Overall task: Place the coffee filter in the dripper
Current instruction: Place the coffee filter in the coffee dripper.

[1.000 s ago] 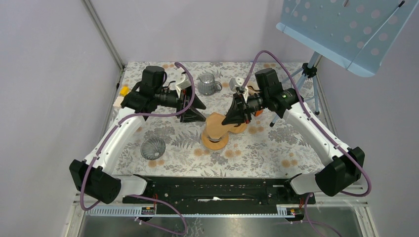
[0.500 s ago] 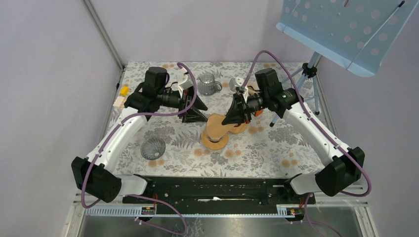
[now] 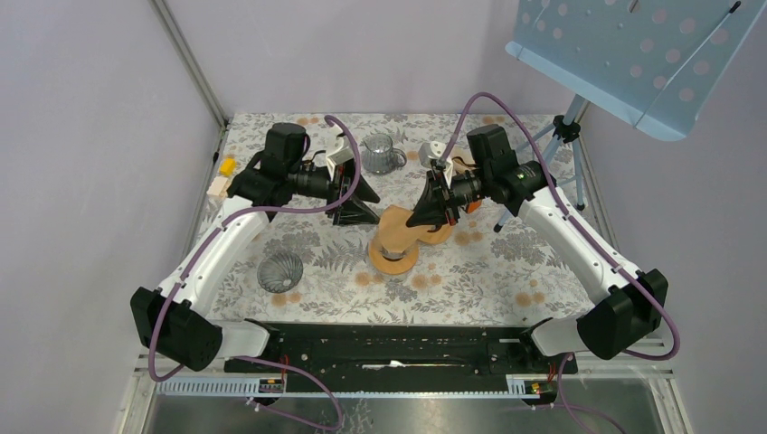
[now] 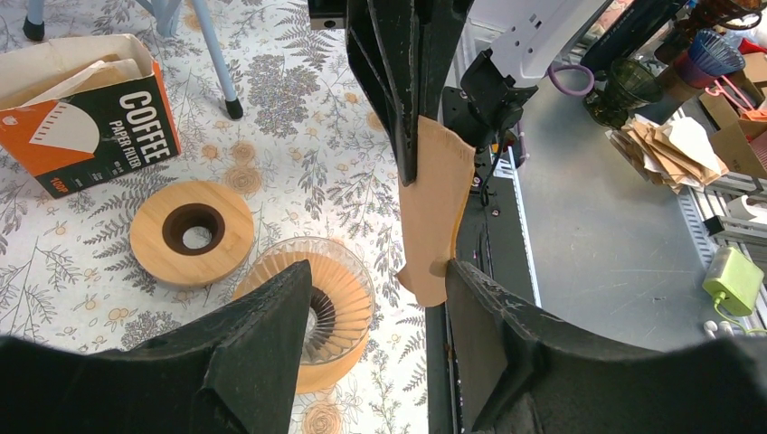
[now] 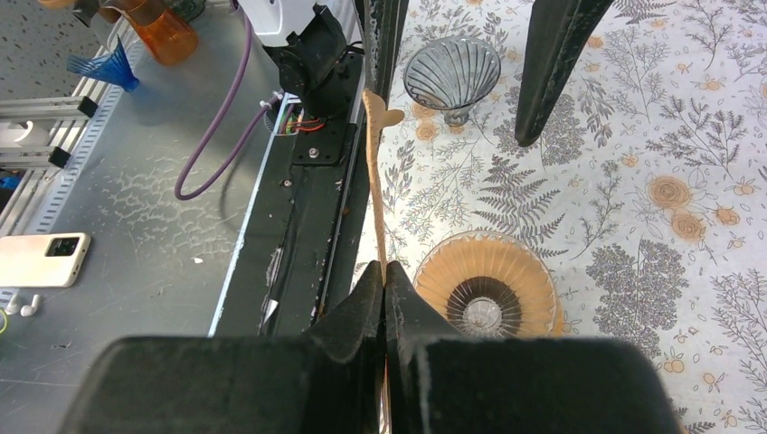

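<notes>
The left hand (image 4: 380,276), fingers apart, is settling close beside the tan paper coffee filter (image 4: 434,208) after edging down. The right hand (image 5: 384,271) is clamping that filter flat, dangling it above the ribbed glass dripper (image 5: 484,289), so spreading it open probably comes next.

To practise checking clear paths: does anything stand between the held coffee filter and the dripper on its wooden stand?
Nothing visible does. The coffee filter is pinched in the shut right gripper beside and above the dripper, whose mouth is uncovered. The open left gripper sits at the filter's free end, off to the dripper's side.
</notes>
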Action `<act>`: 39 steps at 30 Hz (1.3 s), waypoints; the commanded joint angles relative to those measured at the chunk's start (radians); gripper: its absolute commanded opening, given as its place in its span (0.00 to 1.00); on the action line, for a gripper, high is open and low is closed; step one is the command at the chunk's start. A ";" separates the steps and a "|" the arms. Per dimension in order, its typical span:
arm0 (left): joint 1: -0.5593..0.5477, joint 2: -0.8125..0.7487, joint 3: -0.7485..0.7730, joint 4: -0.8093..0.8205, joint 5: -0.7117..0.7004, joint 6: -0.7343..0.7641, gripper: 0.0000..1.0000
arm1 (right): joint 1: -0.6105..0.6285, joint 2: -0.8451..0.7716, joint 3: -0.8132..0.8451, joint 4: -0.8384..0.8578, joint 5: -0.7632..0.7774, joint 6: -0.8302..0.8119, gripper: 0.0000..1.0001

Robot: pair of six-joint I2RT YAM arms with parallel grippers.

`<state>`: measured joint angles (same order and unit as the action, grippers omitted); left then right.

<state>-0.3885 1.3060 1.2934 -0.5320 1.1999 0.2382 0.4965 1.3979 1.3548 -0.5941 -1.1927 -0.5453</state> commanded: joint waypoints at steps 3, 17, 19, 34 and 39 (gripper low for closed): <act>0.000 -0.041 0.002 -0.035 0.003 0.081 0.60 | 0.005 0.000 0.047 -0.003 0.000 -0.008 0.00; 0.000 -0.030 -0.010 -0.038 -0.013 0.120 0.61 | 0.005 0.013 0.067 0.000 -0.025 0.012 0.00; -0.001 -0.027 -0.008 -0.039 -0.016 0.124 0.60 | 0.006 0.012 0.066 -0.002 -0.027 0.009 0.00; 0.000 -0.001 -0.009 -0.015 0.008 0.122 0.61 | 0.005 0.006 0.049 0.038 -0.042 0.042 0.00; 0.000 0.004 -0.010 0.008 0.015 0.104 0.61 | 0.005 0.005 0.044 0.042 -0.043 0.044 0.00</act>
<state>-0.3885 1.3029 1.2819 -0.5770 1.1831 0.3408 0.4965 1.4075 1.3773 -0.5808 -1.1984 -0.5140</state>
